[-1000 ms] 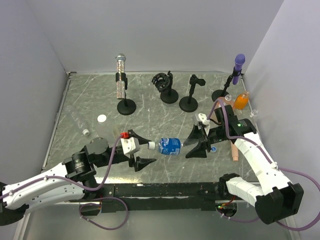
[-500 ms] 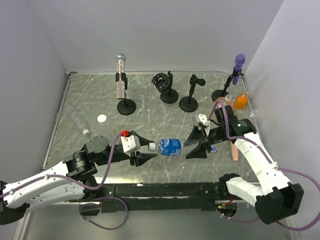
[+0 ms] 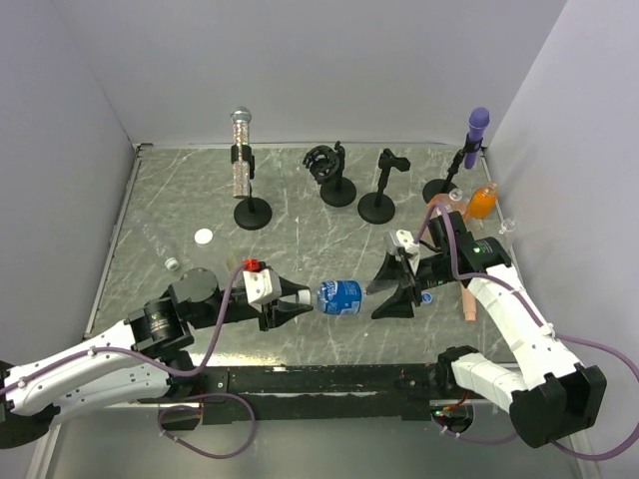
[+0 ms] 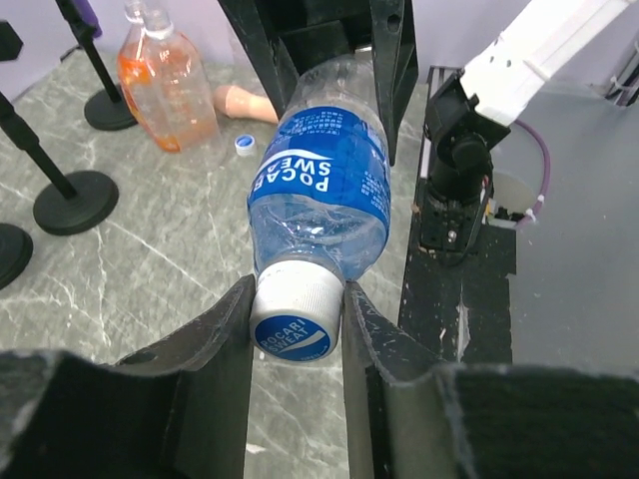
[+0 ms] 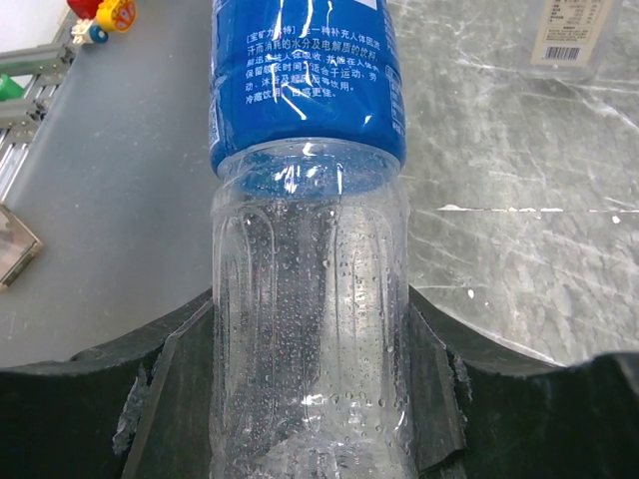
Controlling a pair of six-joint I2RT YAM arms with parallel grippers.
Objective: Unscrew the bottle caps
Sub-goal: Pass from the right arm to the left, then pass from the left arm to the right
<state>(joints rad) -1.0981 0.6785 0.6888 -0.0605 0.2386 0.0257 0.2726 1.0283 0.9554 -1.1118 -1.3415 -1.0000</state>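
Holding Pocari Sweat bottle (image 3: 341, 295) by clear body in right gripper (image 5: 310, 384) at 3 o'clock; clenching left gripper (image 4: 297, 307) on cap (image 4: 294, 334) at 9 o'clock; likely light, thin-walled, crushable.

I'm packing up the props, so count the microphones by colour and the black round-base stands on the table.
Silver glitter microphone: 1
Purple microphone: 1
Black stands: 4
Total: 6
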